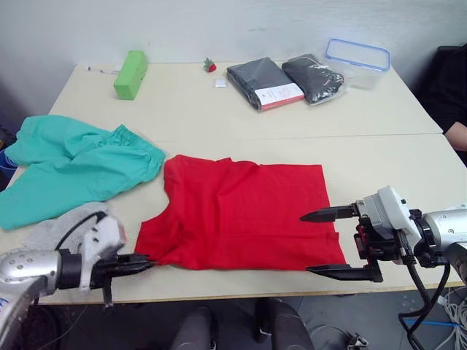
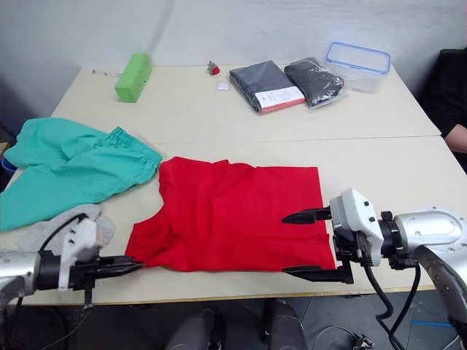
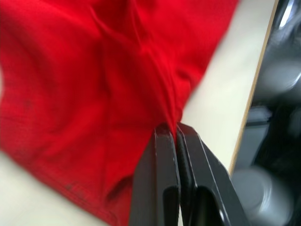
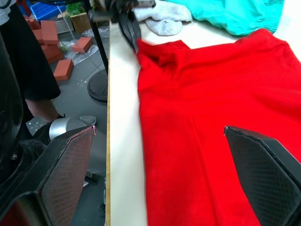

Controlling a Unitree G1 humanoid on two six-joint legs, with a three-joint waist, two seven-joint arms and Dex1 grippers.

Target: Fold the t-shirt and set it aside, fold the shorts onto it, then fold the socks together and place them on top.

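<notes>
My left tool [image 1: 142,261] pinches the t-shirt [image 1: 241,215] corner; my right tool [image 1: 332,243], gaping above the right end, should move inward with it, once it lets go, before we both clamp.

You see the socks [image 1: 55,227] only in part, since the left gripper's [image 1: 142,261] wrist housing covers their near end. The shorts [image 1: 73,169] run off the picture's left edge. A person's arm [image 1: 457,135] is cut by the right edge. The label [image 1: 281,93] on the dark packaged garments [image 1: 264,82] is too small to read.
</notes>
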